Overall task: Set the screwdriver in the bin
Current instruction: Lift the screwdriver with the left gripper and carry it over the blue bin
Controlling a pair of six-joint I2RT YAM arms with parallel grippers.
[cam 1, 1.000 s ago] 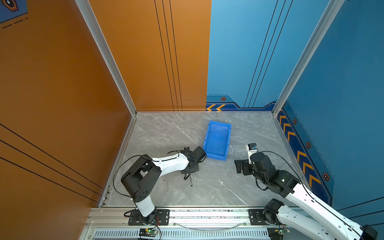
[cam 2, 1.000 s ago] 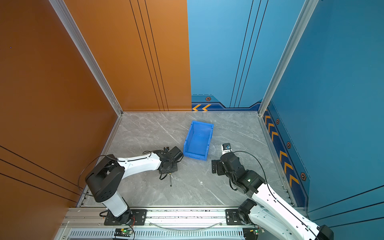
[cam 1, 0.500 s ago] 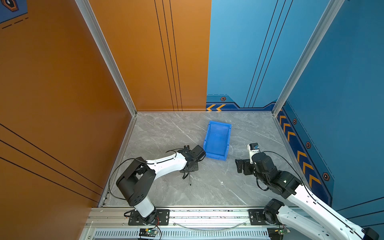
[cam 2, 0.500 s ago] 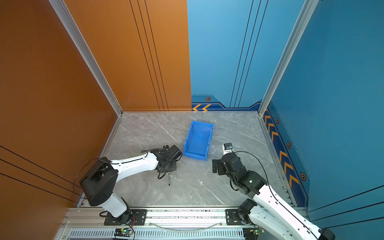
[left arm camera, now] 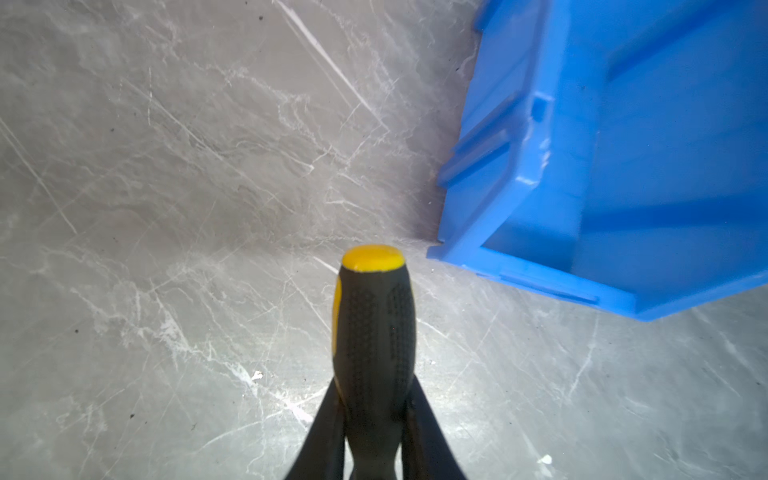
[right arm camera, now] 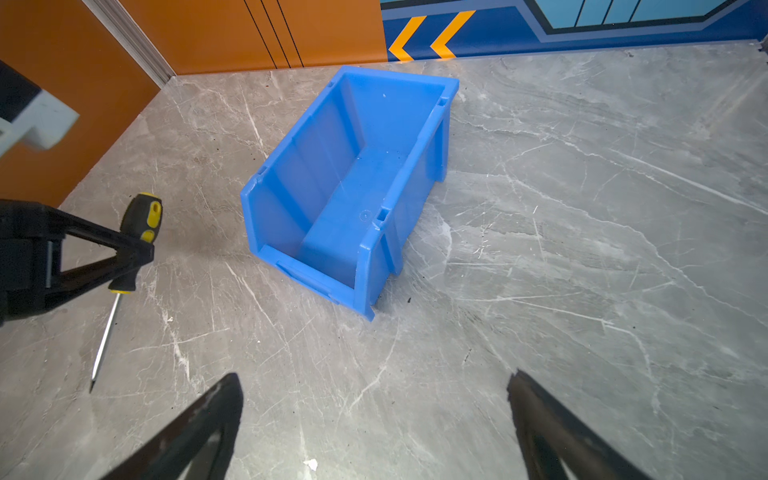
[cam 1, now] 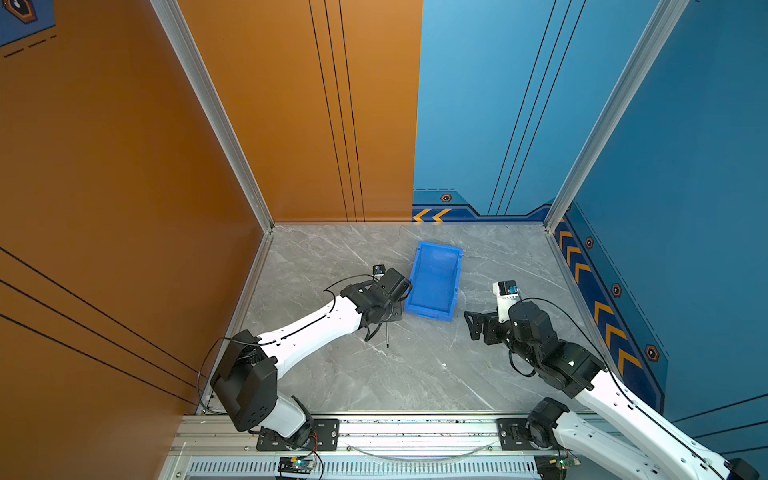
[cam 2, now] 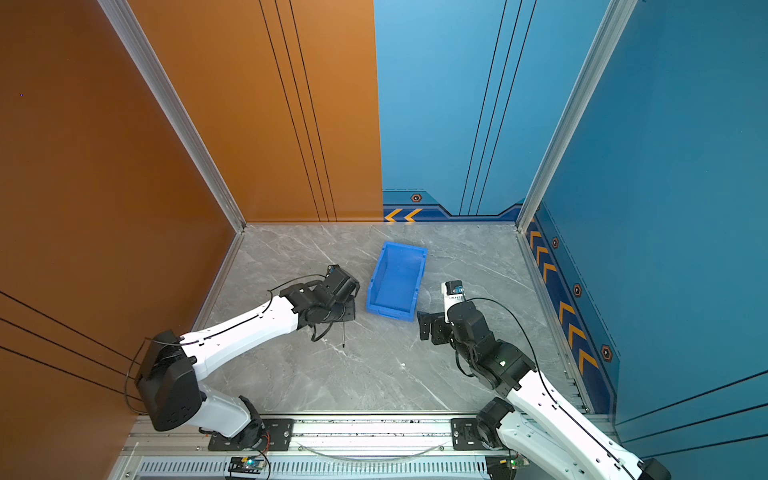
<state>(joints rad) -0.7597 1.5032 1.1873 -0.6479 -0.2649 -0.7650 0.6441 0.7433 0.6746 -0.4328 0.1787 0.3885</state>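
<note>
Gripping the screwdriver (right arm camera: 141, 220) by its ribbed black-and-yellow handle, clamped tight in the left pincer (right arm camera: 139, 251), thin shaft slanting down towards the table (right arm camera: 582, 208); cannot tell whether touching at the tip. Probably light and rigid, with a rubbery grip unlikely to slip; better held there than by the slick, thin metal. Just beyond that pincer, past the yellow handle end, not yet beneath it: the bin (right arm camera: 307, 166), open-topped, apparently empty. Spread wide on nothing, well off to the side: the right pincer (right arm camera: 374, 376).
</note>
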